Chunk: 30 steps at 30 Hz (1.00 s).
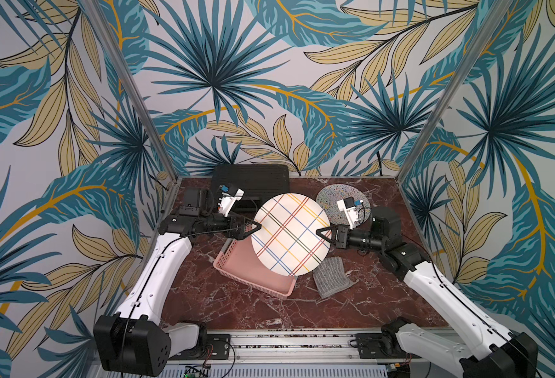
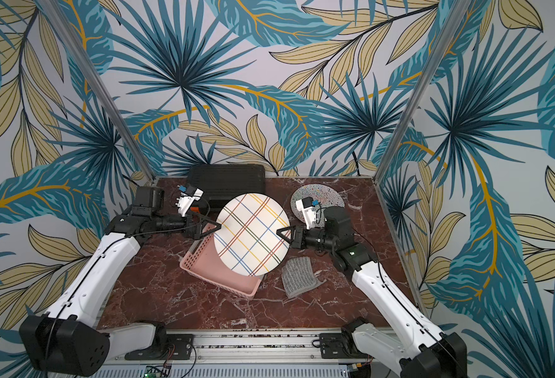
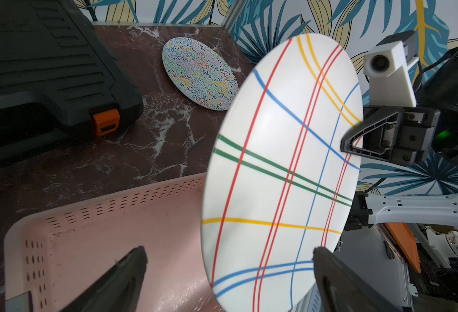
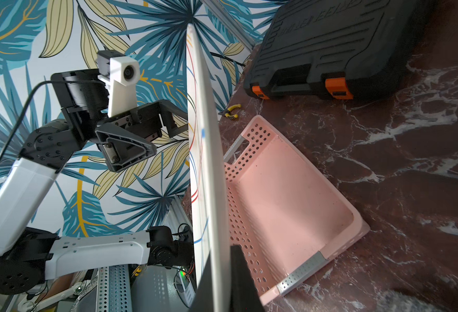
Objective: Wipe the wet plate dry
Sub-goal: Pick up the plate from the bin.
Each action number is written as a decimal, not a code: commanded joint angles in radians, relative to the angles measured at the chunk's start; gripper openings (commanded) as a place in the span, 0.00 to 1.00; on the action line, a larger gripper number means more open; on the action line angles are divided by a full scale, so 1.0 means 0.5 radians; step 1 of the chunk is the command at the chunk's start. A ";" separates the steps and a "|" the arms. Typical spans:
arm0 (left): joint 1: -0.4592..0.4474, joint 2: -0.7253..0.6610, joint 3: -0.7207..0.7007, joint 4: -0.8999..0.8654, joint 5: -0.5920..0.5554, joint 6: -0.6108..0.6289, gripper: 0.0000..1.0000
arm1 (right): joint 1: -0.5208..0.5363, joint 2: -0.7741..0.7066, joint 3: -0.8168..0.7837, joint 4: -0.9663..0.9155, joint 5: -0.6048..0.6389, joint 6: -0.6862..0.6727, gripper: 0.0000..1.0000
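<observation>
Noted embossed lettering on black tool case (image 4: 330, 40): unreadable. Found plate (image 1: 291, 237), white, crossed by red, yellow, blue and green lines, tilted in the air above pink basket (image 1: 233, 261), clenched at one rim by right gripper (image 1: 320, 233). Found left gripper (image 1: 253, 229) released, jaws wide at opposite rim.

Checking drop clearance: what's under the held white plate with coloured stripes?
The pink perforated plastic basket lies beneath the white striped plate, which the right gripper holds by its rim. Its visible floor looks bare; the plate hides its far part in both top views.
</observation>
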State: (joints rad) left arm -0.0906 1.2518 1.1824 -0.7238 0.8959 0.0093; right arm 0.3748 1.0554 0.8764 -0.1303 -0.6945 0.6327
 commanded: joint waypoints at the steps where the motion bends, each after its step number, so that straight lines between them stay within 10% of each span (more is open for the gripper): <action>1: -0.001 0.000 0.010 0.059 0.094 -0.051 1.00 | 0.001 0.012 -0.034 0.228 -0.143 0.100 0.00; 11: -0.037 0.061 0.043 -0.086 0.478 -0.024 0.83 | 0.011 0.184 -0.029 0.493 -0.249 0.197 0.00; 30: -0.040 0.073 0.060 -0.002 0.623 -0.210 0.00 | 0.020 0.266 0.034 0.160 -0.020 -0.065 0.08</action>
State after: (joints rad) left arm -0.0887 1.2980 1.1828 -0.7586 1.2362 -0.1047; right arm 0.3672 1.1893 0.8822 0.0681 -0.8639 0.6361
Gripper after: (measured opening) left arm 0.084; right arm 0.092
